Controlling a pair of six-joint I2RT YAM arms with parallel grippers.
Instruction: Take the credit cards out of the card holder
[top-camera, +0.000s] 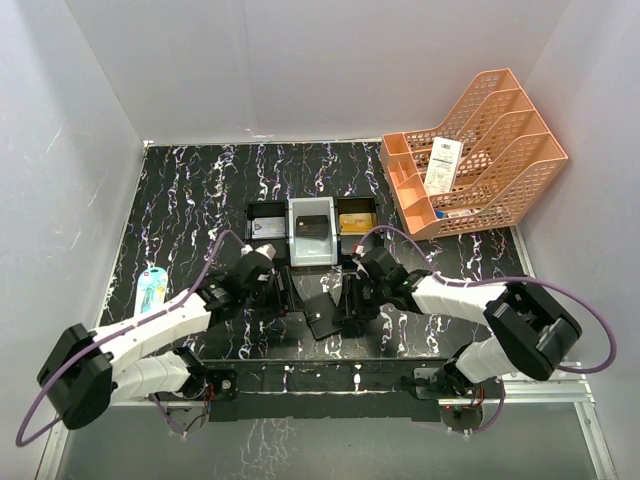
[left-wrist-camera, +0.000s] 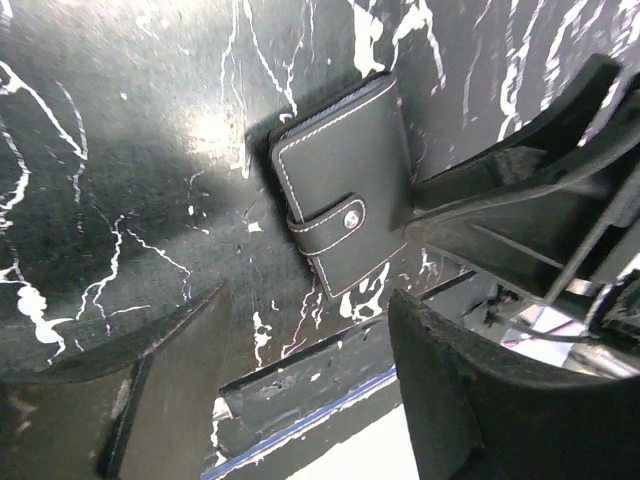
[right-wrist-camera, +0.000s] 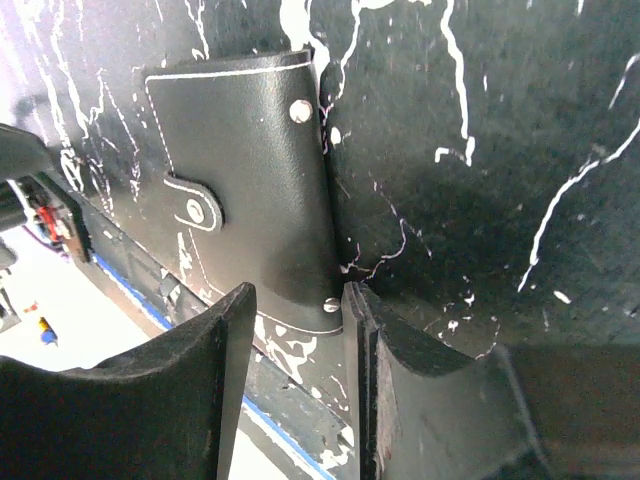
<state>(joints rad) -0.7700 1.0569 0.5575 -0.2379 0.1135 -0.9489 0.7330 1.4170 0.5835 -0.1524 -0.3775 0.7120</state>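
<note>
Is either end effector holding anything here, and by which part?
The right end effector straddles the closed card holder at a corner of its side edge; a firm clamp cannot be told. The left end effector is open, holding nothing.

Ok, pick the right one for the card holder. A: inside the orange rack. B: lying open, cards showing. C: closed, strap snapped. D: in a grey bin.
C: the card holder lies flat on the table, its strap fastened across the front and no cards showing.
</note>
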